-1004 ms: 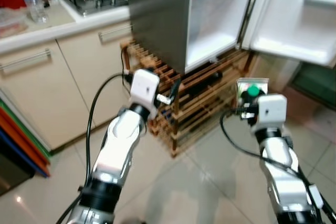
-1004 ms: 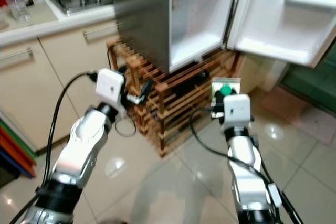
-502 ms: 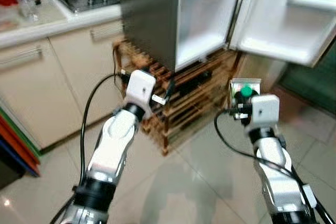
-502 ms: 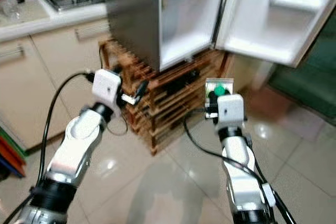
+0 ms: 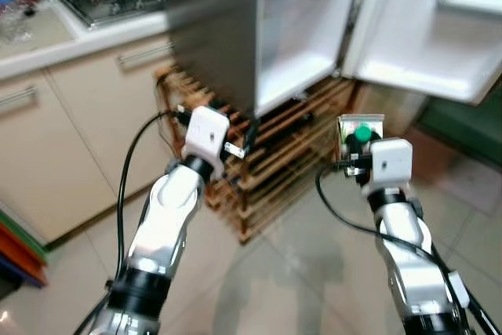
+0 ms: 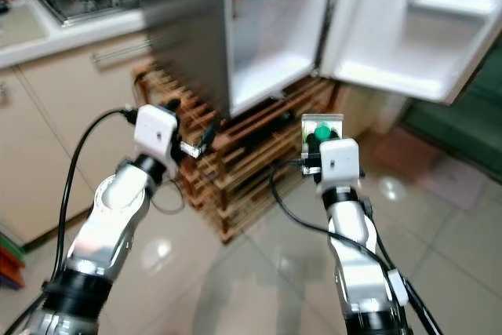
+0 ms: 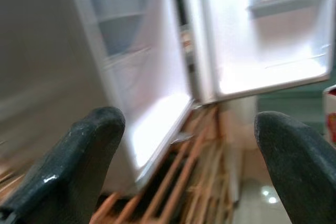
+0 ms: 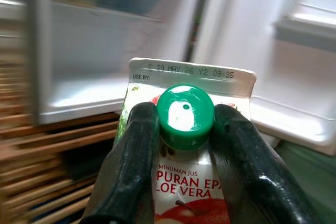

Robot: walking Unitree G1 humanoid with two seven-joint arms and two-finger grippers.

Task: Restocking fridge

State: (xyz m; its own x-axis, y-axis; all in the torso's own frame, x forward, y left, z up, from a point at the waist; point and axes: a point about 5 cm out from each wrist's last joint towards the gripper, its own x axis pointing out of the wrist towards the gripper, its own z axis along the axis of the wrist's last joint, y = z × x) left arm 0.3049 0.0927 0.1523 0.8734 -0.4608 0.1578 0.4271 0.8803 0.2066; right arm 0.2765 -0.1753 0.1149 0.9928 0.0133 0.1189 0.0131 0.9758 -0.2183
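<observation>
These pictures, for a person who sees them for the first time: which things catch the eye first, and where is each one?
First the juice carton with its green cap, gripped at the cap by the right gripper and held up before the robot. Behind it stands the fridge, its door swung open to the right, on a wooden slatted rack. The left gripper is open and points at the fridge.

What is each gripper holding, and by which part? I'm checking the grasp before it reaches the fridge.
The right gripper holds a juice carton at its top, fingers either side of the green cap. The left gripper is open, holding nothing.
</observation>
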